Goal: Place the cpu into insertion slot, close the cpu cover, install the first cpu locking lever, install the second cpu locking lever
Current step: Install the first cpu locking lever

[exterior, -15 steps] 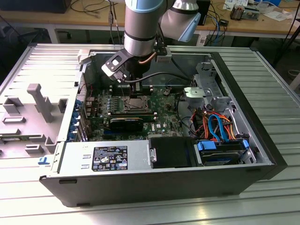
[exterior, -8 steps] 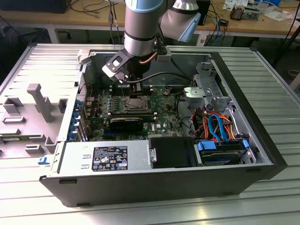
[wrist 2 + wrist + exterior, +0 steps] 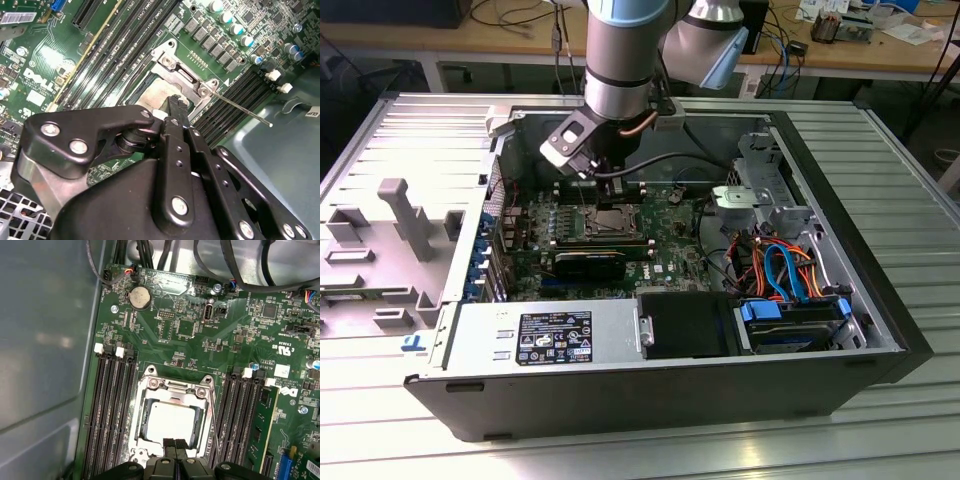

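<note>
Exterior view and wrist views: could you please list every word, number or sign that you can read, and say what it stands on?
Little text reads reliably: DELL, on the green motherboard.
Label on the silver power supply: print too small.
Most other white markings on the green motherboard, in both wrist views: too small.
White tag beside the board, in the second wrist view: partly in frame, unreadable.

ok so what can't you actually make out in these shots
- First wrist view: the gripper hides the near edge of the cpu cover and the cpu.
- Second wrist view: the gripper blocks most of both; whether the thin locking lever is latched is unclear.
- Exterior view: the insertion slot is too small to judge the cover's state.
</note>
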`<action>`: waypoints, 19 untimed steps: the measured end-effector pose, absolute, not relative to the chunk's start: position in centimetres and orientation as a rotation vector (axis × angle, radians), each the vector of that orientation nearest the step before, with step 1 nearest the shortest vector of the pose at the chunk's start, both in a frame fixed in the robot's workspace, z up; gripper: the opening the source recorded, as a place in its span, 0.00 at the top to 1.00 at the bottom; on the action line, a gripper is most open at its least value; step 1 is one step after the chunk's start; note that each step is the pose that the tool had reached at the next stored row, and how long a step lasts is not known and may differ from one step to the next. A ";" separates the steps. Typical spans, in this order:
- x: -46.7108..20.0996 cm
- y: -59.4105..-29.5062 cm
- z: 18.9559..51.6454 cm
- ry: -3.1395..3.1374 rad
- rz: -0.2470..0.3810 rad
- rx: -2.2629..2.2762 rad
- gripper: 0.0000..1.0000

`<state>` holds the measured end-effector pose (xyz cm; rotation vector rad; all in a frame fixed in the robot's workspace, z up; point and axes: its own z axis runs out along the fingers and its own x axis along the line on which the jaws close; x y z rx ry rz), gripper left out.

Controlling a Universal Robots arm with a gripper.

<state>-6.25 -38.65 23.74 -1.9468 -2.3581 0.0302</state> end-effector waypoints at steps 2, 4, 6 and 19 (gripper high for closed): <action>-6.2 -38.7 23.7 -2.370 0.031 -1.932 0.89; -6.2 -38.7 23.7 -2.379 0.032 -1.921 0.89; -6.2 -38.7 23.7 -2.389 0.032 -1.909 0.89; -6.2 -38.7 23.7 -2.476 0.038 -1.797 0.89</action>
